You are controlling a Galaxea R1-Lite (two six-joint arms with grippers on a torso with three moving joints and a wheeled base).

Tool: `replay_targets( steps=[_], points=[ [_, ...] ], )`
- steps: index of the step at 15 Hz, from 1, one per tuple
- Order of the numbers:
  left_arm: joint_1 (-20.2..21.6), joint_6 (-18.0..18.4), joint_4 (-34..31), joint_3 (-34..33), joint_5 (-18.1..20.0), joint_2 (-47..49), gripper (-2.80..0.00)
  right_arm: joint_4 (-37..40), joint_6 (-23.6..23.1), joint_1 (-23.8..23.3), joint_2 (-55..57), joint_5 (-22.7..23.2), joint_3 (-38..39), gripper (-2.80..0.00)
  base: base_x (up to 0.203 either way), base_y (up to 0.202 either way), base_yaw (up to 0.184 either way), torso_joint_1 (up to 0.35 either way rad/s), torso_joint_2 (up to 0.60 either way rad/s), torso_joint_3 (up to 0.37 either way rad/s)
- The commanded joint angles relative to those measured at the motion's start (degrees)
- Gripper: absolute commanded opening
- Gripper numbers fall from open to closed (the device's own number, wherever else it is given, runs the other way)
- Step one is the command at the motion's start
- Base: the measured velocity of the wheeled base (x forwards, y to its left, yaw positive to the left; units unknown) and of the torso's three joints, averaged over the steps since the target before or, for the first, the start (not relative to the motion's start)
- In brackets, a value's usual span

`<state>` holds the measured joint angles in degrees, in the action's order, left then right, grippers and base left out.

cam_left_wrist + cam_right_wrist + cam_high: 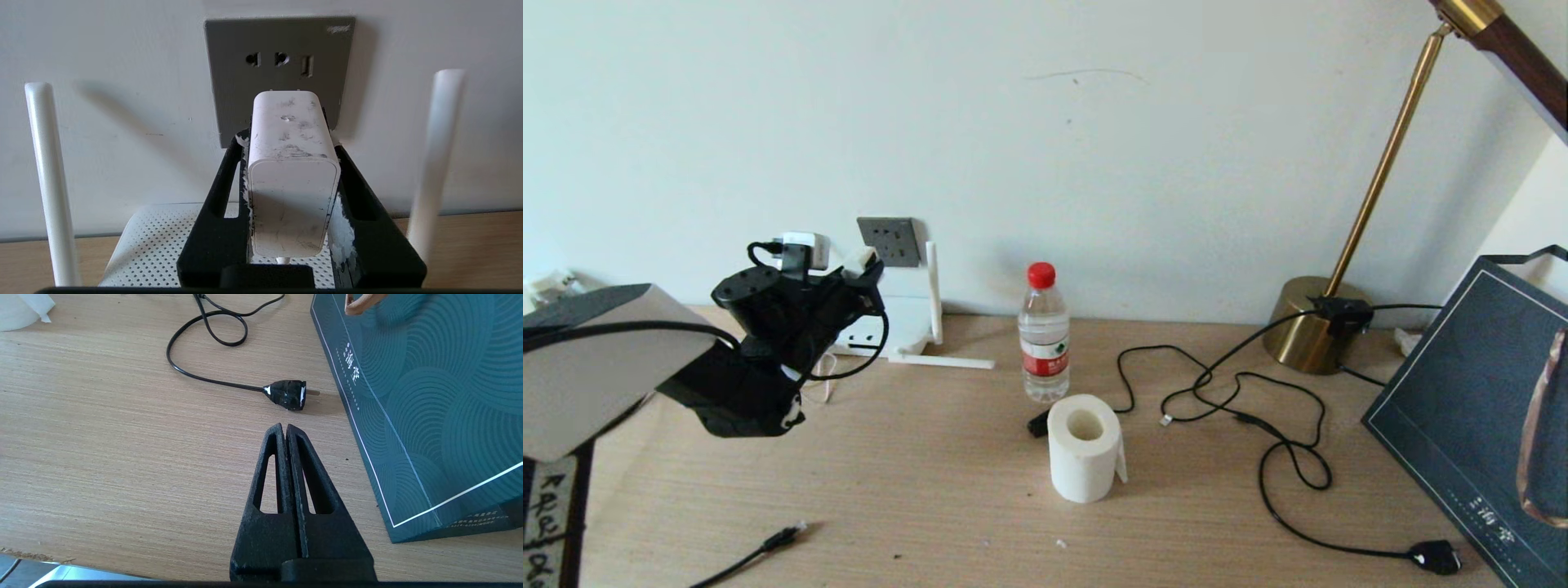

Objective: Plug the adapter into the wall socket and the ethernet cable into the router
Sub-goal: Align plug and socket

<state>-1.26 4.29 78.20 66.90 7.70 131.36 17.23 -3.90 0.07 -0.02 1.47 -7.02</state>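
Observation:
My left gripper (288, 138) is shut on the white adapter (292, 163), gripping its two sides. In the left wrist view the adapter's front end sits right at the lower half of the dark-grey wall socket (280, 61); its prongs are hidden. The white router (151, 245) lies below, with antennas (49, 183) standing on both sides. In the head view the left gripper (862, 273) is raised at the wall socket (888, 242), above the router (907, 314). The ethernet cable (783, 536) lies loose at the table's front left. My right gripper (284, 426) is shut and empty, low over the table.
A water bottle (1044, 333) and a toilet-paper roll (1085, 447) stand mid-table. The black lamp cord loops to its chunky plug (1436, 557), which lies just beyond the right gripper. A brass lamp (1319, 327) and a dark teal bag (1478, 416) fill the right side.

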Motion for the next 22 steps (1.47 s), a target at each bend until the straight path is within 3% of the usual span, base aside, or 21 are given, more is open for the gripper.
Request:
replay_targets(
  steps=[1, 22],
  points=[
    [0.12, 0.02, -0.06, 1.04, 0.03, 0.56, -2.80, 0.09, -0.05, 0.01, 0.02, 0.03, -0.01, -2.80, 0.000, 0.000, 0.000, 0.000, 0.00, 0.000],
    [-0.15, 0.10, -6.58, 8.00, 0.03, 1.26, -2.80, 0.09, -0.05, 0.01, 0.02, 0.02, -0.01, -2.80, 0.000, 0.000, 0.000, 0.000, 0.00, 0.000]
  ],
)
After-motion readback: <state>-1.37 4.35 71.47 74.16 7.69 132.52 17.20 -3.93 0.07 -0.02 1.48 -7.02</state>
